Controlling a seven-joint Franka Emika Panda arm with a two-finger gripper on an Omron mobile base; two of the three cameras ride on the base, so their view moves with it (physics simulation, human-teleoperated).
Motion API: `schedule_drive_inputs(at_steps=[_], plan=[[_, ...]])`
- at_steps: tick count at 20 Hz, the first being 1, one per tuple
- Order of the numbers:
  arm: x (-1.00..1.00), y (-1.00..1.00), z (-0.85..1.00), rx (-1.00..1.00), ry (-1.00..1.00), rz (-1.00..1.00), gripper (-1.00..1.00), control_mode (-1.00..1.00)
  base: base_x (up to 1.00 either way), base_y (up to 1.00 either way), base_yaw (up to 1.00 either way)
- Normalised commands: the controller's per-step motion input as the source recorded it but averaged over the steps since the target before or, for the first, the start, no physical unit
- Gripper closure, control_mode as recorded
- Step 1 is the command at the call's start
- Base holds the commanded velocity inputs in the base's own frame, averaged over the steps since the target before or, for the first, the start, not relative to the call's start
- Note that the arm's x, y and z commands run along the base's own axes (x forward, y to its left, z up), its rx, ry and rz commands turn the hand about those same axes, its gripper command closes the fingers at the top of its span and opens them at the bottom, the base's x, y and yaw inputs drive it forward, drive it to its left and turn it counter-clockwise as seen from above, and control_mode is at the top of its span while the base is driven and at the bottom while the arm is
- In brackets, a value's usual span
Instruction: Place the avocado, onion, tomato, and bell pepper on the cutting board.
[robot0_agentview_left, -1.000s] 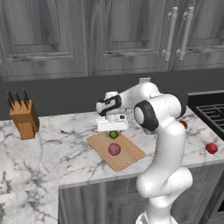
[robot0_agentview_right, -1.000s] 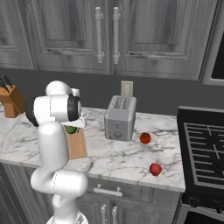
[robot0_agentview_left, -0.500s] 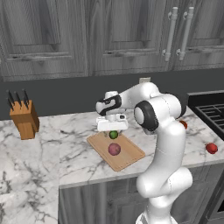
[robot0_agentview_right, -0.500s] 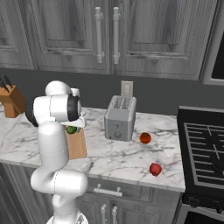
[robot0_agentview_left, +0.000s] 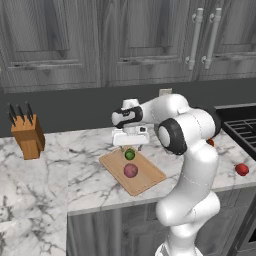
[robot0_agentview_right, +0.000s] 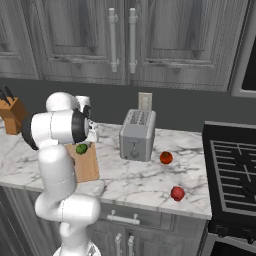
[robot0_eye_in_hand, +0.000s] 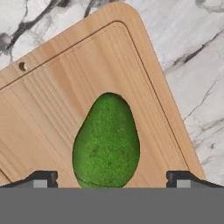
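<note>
The gripper (robot0_eye_in_hand: 111, 179) stands wide open, its two dark fingertips (robot0_eye_in_hand: 41, 178) well apart with the avocado (robot0_eye_in_hand: 107, 141) lying between them on the cutting board (robot0_eye_in_hand: 48, 109), touching neither. The avocado's long axis runs away from the fingers, narrow end farthest, so the jaws straddle its short width. It looks released, so the next move is likely to lift clear and go for another item.

In the left base view the onion (robot0_agentview_left: 131, 170) rests on the board just on the near side of the avocado. The two red items are well off to the right past the toaster (robot0_agentview_right: 136, 135): one (robot0_agentview_right: 166, 158) just beside it, the other (robot0_agentview_right: 177, 193) nearer the counter edge by the stove (robot0_agentview_right: 235, 180).

The board lies on a white marble counter (robot0_agentview_left: 60, 170), with a knife block (robot0_agentview_left: 27, 135) far left and grey cabinets (robot0_agentview_left: 125, 35) above
</note>
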Motion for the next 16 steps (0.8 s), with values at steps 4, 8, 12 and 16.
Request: schedule_drive_inputs(at_steps=[4,8,12,16], plan=[[-0.46,-0.2,0.37,0.04,-0.2,0.0,-1.0,-1.0,0.0,0.0,0.0],[-0.57,-0.23,0.46,0.06,-0.26,0.0,-1.0,-1.0,0.0,0.0,0.0],[-0.58,-0.2,0.64,0.05,-0.28,0.0,-1.0,-1.0,0.0,0.0,0.0],[-0.59,-0.17,0.8,0.02,-0.29,0.0,-1.0,-1.0,0.0,0.0,0.0]])
